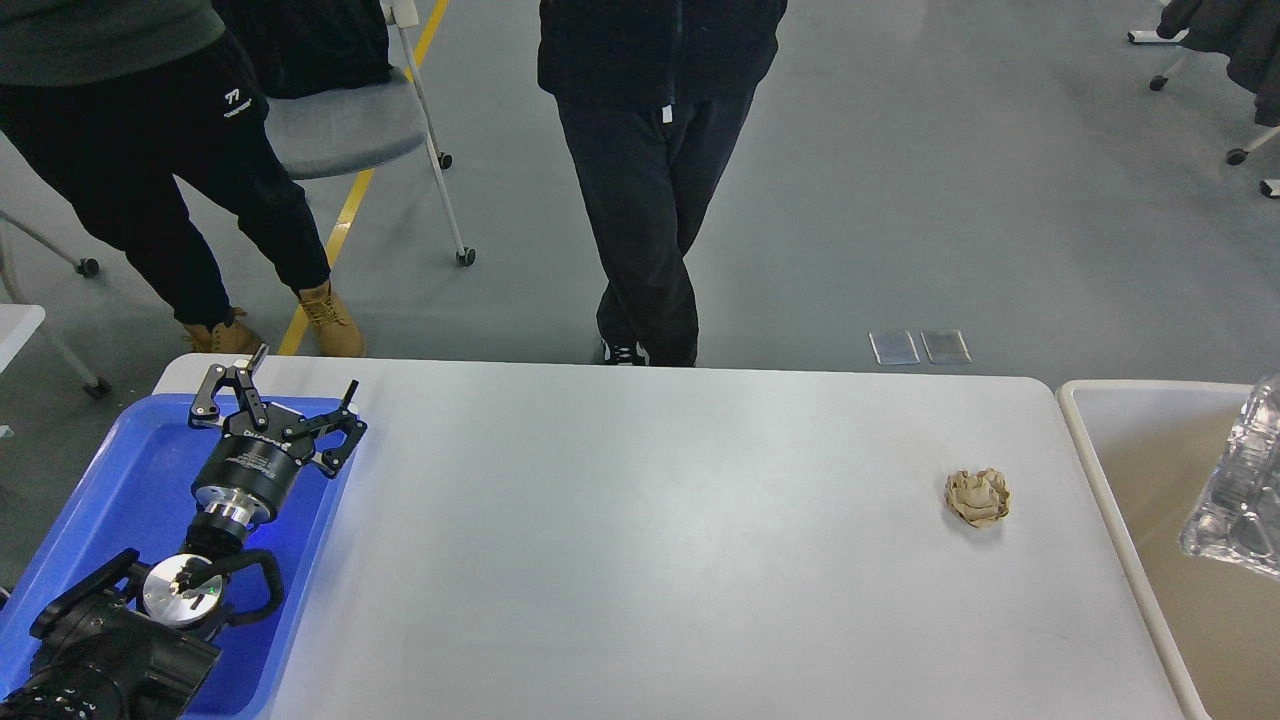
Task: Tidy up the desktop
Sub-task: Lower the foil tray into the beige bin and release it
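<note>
The desktop (650,540) is a wide light-grey tabletop. A crumpled brown paper ball (978,496) lies on it near the right end. My left gripper (288,385) is open and empty, hovering over the far end of the blue tray (120,480) at the left. A crumpled clear plastic piece (1235,490) is at the right edge of the view, over the beige bin (1088,440). What holds it, if anything, is out of view. My right gripper is not in view.
Two people stand beyond the table's far edge, one at the middle (650,180) and one at the left (150,150). A grey wheeled chair (350,120) stands behind them. The bin adjoins the table's right end.
</note>
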`<state>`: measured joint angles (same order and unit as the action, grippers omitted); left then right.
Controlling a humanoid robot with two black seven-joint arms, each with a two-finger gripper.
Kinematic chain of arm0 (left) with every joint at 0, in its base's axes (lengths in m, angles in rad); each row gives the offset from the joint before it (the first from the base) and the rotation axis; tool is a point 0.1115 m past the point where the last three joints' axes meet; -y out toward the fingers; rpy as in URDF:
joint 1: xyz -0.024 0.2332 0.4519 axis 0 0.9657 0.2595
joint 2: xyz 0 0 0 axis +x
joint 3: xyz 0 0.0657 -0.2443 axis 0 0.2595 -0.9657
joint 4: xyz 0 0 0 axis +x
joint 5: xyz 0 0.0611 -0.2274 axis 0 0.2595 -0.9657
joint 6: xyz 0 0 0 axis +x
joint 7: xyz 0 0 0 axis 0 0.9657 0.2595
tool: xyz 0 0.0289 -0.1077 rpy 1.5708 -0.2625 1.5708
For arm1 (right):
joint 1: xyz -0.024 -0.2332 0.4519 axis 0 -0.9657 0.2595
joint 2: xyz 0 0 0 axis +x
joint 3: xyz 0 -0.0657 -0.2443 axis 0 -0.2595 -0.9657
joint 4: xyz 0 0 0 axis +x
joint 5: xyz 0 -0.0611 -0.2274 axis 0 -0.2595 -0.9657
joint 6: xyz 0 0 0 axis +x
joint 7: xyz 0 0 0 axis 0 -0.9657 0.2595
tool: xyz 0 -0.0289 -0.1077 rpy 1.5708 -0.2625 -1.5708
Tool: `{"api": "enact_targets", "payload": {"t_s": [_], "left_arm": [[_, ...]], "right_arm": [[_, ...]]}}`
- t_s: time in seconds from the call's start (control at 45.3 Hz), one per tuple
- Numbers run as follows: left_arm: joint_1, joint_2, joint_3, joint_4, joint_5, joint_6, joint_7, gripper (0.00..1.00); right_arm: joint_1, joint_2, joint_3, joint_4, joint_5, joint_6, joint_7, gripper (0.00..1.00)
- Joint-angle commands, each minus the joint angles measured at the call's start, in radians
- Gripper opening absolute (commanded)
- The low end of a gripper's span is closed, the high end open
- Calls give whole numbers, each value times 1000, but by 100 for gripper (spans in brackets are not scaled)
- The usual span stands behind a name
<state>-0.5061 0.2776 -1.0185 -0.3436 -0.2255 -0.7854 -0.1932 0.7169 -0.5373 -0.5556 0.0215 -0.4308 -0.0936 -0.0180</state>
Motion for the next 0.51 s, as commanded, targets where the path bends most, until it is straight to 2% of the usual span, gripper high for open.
{"api": "enact_targets", "payload": {"t_s": [0.0,0.088,0.11,0.132,0.176,0.221,0.243,0.265,0.485], "left_arm": [[0,0,0,0,0,0,0,100],[0,0,0,0,0,0,0,100],[0,0,0,0,0,0,0,100],[0,0,0,0,0,0,0,100],[0,0,0,0,0,0,0,100],[0,0,0,0,0,0,0,100],[0,0,0,0,0,0,0,100],[0,0,0,0,0,0,0,100],[0,0,0,0,0,0,0,100]], "right_arm": [[-56,39,-3,-23,-5,-5,4,0],[-62,40,0,-23,-5,-6,4,0],[-65,46,6,-23,-5,-9,4,6],[-66,49,9,-23,-5,-8,4,16],[-67,54,13,-23,0,-8,4,48],[-67,54,13,-23,1,-6,4,63],[-67,54,13,-23,1,-3,4,76],[-67,54,14,-23,1,-2,4,100],[-63,54,42,-23,4,0,4,100]]}}
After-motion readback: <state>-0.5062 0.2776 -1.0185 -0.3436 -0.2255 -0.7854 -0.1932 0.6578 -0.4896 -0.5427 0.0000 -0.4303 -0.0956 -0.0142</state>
